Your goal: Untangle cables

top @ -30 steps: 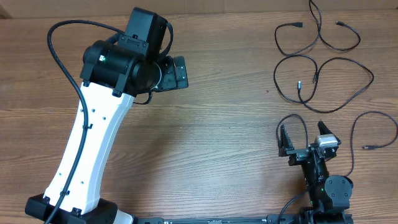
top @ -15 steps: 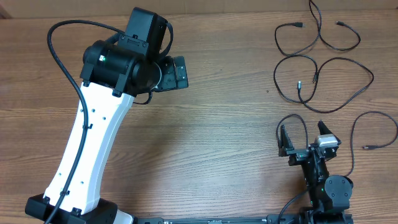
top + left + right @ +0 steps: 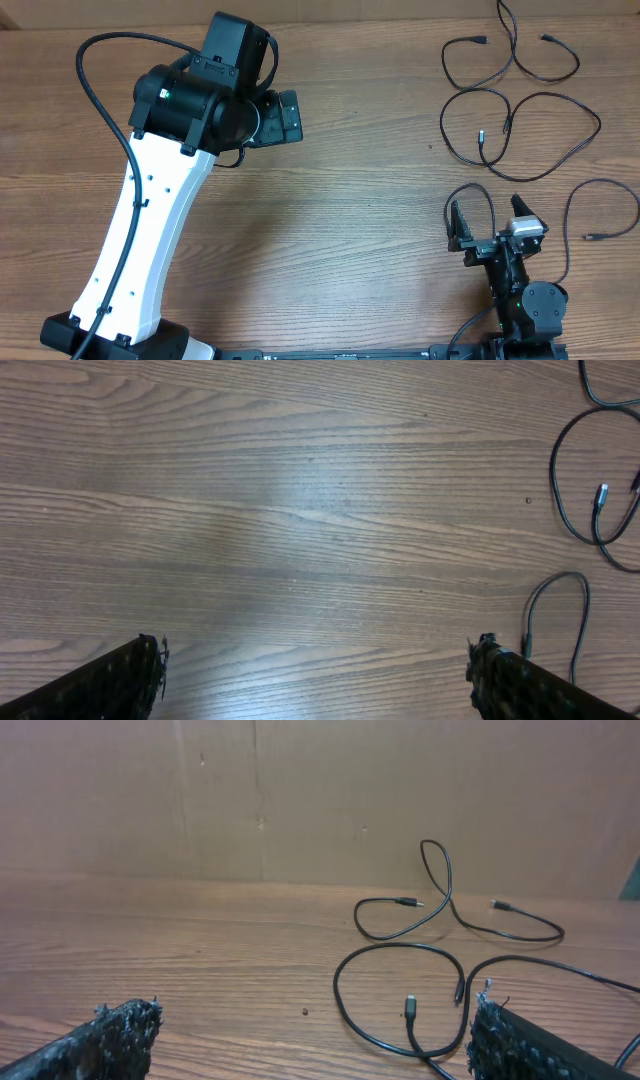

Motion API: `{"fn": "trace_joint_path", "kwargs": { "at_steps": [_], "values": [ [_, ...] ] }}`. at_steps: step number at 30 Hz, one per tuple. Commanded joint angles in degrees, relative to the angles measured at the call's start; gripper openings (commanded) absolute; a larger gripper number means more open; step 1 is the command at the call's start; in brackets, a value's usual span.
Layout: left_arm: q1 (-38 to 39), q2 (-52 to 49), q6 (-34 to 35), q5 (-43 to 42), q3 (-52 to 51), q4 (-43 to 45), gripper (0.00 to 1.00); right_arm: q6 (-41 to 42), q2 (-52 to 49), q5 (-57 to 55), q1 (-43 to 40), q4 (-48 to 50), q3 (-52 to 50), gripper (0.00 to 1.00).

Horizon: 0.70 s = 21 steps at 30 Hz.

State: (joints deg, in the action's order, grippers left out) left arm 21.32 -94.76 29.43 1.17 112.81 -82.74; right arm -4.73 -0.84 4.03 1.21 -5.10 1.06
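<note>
the cables (image 3: 508, 122) lie in loose loops at the upper right of the table (image 3: 360, 220). the left gripper (image 3: 315, 670) and right gripper (image 3: 490, 225) both have fingers spread wide, holding nothing.

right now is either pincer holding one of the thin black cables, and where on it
Nothing is held. The left pincer and right pincer both stand open and empty; the thin black cables lie loose on the wooden table.

Wrists raised; views seemingly share cables (image 3: 408, 1008).
</note>
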Motion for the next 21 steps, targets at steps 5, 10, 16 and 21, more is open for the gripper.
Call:
{"fn": "trace_joint_path", "kwargs": {
  "at_steps": [5, 10, 16, 21],
  "values": [
    [-0.2, -0.5, -1.1, 0.8, 0.2, -0.1, 0.99, 0.0, 0.7, -0.8, 0.3, 0.5, -0.6, 1.00],
    [-0.2, -0.5, -1.1, 0.7, 0.2, -0.2, 1.00, 0.0, 0.7, -0.8, 0.3, 0.5, -0.6, 1.00],
    [-0.2, -0.1, -0.9, -2.3, 0.2, -2.7, 0.99, 0.0, 0.7, -0.8, 0.3, 0.5, -0.6, 1.00],
    [-0.3, 1.7, -1.1, 2.3, 0.1, -2.4, 1.00, 0.0, 0.7, -0.8, 0.3, 0.5, -0.6, 1.00]
  ]
}}
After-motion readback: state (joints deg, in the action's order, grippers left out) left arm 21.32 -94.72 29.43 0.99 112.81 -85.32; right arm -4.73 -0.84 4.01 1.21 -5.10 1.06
